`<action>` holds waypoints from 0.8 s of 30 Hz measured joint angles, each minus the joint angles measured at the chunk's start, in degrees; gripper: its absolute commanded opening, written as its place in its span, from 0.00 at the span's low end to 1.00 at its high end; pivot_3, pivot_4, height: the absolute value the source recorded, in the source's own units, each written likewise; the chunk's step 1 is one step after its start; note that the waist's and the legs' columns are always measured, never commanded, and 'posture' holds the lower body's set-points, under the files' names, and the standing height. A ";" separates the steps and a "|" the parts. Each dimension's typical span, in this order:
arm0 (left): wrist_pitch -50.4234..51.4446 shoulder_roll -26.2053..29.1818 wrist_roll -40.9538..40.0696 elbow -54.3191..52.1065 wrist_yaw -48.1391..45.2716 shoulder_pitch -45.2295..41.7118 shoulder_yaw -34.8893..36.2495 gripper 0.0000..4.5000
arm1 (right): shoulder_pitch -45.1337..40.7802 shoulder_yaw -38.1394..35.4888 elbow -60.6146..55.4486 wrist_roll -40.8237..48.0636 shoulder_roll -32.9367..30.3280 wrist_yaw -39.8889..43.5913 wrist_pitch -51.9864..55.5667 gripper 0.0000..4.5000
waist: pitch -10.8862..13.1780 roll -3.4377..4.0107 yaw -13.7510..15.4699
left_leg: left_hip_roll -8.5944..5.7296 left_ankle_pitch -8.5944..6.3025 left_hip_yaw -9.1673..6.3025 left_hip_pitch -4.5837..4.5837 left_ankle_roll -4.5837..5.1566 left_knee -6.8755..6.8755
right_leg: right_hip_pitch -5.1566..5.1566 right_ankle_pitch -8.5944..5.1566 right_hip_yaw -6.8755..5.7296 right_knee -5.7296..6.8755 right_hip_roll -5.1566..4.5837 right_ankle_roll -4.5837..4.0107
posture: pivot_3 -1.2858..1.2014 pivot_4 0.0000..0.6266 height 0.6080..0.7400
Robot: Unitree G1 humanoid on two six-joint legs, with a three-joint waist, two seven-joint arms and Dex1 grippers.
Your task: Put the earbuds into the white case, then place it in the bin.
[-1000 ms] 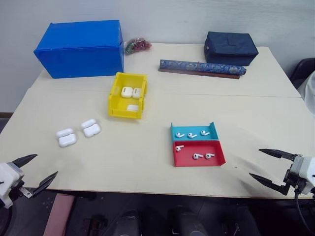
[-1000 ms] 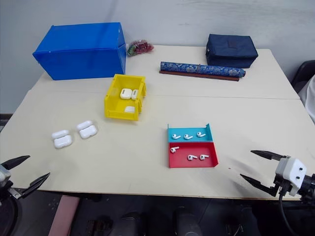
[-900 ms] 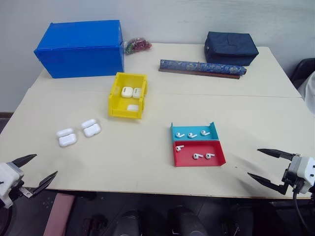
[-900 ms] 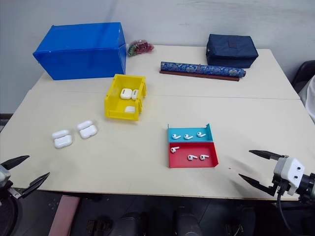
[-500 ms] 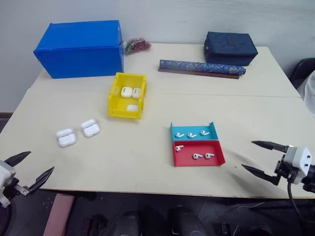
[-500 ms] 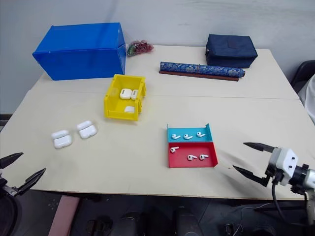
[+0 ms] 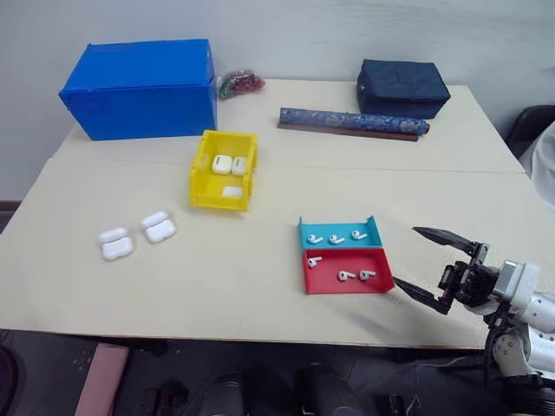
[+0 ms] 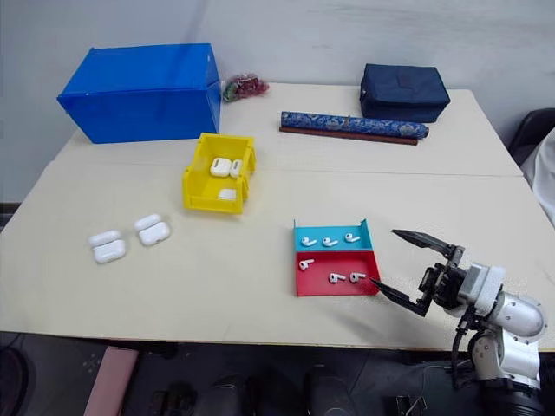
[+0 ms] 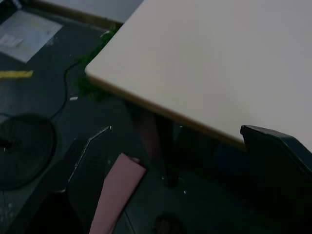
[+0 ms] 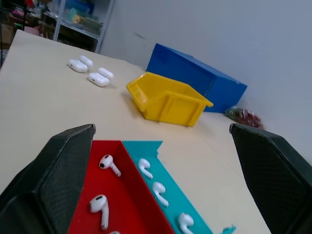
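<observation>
Several white earbuds [image 7: 336,237] lie in a teal tray [image 7: 338,224], and more of them [image 7: 345,276] in the red tray [image 7: 323,282] joined to it. Two white cases [image 7: 117,245] [image 7: 159,227] lie with lids open at the table's left. The yellow bin [image 7: 200,173] stands behind them with white cases [image 7: 231,164] inside. My right gripper [image 7: 406,255] hovers open and empty just right of the red tray, pointing at it. In the left wrist view, my left gripper [image 9: 175,127] is open and empty, off the table beside a corner of it.
A large blue box [image 7: 139,82] stands at the back left, with a small bag of coloured bits [image 7: 241,81] beside it. A patterned blue roll [image 7: 351,121] and a dark navy bag [image 7: 403,87] lie at the back right.
My left gripper has drawn back out of the head views at the lower left. The right gripper has moved left and up towards the red tray. Both stay open.
</observation>
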 measured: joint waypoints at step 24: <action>51.32 -13.37 2.60 -23.08 53.59 -56.22 -25.57 0.99 | -2.16 -0.04 -0.11 -1.26 -3.89 -2.27 5.13 1.00 | 0.05 0.08 1.08 | 0.02 0.38 0.01 -0.01 -0.66 0.08 | -0.04 -0.01 -0.02 0.15 0.19 0.00 | 0.52 0.24 1.00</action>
